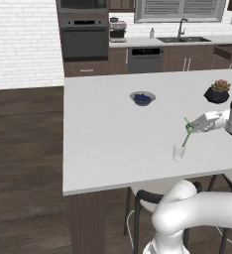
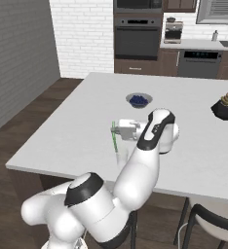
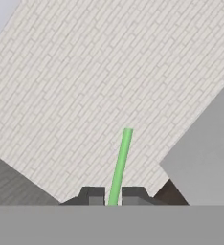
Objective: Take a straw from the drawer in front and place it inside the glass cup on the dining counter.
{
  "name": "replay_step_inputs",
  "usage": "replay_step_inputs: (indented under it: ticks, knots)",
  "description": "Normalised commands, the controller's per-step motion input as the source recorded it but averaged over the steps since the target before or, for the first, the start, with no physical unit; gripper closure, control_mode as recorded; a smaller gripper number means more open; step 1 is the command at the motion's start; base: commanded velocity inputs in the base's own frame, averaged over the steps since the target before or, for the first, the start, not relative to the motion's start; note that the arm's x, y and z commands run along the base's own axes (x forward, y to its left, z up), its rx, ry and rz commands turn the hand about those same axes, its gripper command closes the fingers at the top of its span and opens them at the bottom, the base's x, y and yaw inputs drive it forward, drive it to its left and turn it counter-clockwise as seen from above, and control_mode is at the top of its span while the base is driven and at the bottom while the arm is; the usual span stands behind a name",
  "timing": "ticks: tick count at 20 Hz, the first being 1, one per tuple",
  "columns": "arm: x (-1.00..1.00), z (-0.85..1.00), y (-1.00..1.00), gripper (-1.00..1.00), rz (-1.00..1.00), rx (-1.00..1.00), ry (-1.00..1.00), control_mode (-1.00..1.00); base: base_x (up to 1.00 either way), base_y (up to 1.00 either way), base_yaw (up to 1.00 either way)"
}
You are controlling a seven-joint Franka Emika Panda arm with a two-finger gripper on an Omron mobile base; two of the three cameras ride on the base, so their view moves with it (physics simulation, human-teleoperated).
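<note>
Room: rendered kitchen, white brick walls, dark plank floor. Main surface: the dining counter (image 1: 108, 144), a broad white slab on a dark brown base, with dark chairs (image 1: 152, 203) tucked under its near edge.

Item 1 — gripper (image 1: 193, 126): held level above the counter, pointing sideways, its two fingers pinched together on the straw. In the hand view the dark fingertips (image 3: 92, 195) sit tight on either side of the green stem.

Item 2 — straw (image 1: 188, 133): bright green, slanted, gripped in its upper part; its lower end reaches down from the hand toward the mouth of the cup, though whether it has passed the rim, and its exact depth, cannot be told.

Item 3 — glass cup (image 1: 178, 152): small clear tumbler, upright, directly below the hand and a little forward of it, close to the counter's near edge.

Item 4 — blue bowl (image 1: 142, 98): well beyond the hand, apart from the cup. Item 5 — potted succulent (image 1: 217, 91): far side of the hand, well clear.

Risks, as judged: the straw is long and leaning, so letting go too high could let it tip the light cup or flip out over the rim. Pushing down at this slant could slide the cup toward the edge.

Background: wall oven (image 1: 83, 37), dishwasher (image 1: 145, 58), sink and faucet (image 1: 181, 34) on the rear counter.
</note>
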Motion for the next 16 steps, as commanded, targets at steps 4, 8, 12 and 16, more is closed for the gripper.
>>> replay_step_inputs:
  ticks: [4,8,12,16]
  knots:
    - [0.25,-0.1,0.0,1.0,0.0,-0.01,0.03,-1.0,0.0,0.0,0.0]
    - [0.25,-0.24,0.0,1.0,0.0,-0.03,0.06,-1.0,0.0,0.0,0.0]
    - [0.31,-0.23,-0.04,1.0,0.0,-0.03,0.03,-1.0,0.0,0.0,0.0]
    - [0.42,-0.17,-0.16,1.0,0.0,-0.02,0.02,-1.0,0.0,0.0,0.0]
